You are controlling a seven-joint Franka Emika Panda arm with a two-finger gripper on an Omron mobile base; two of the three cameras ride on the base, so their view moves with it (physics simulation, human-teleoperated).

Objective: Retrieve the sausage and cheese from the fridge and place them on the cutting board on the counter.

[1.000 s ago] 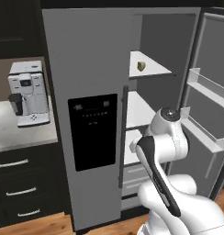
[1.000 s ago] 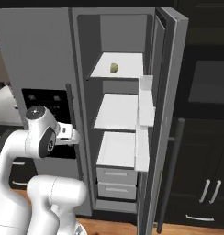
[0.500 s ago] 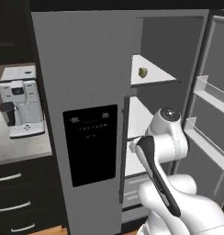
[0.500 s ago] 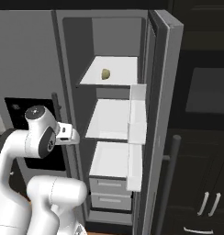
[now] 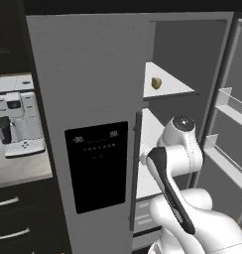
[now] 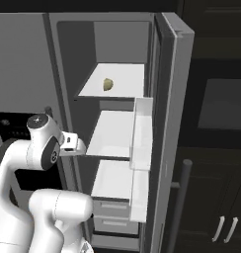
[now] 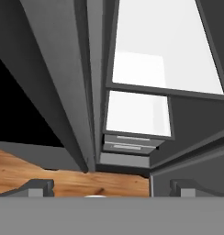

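The fridge (image 5: 93,99) is filling most of the left base view, its right door standing open and its white shelves (image 6: 117,133) showing through the middle of the right base view. The white arm (image 5: 175,154) is rising at the lower right of the left base view, in front of the open compartment. The coffee machine (image 5: 16,124) is sitting at the left edge on a pale marbled top. The fingers (image 7: 107,187) are standing wide apart at the bottom of the hand view, gripping nothing. The cheese (image 5: 156,83) is lying on the top shelf, upper centre-right.
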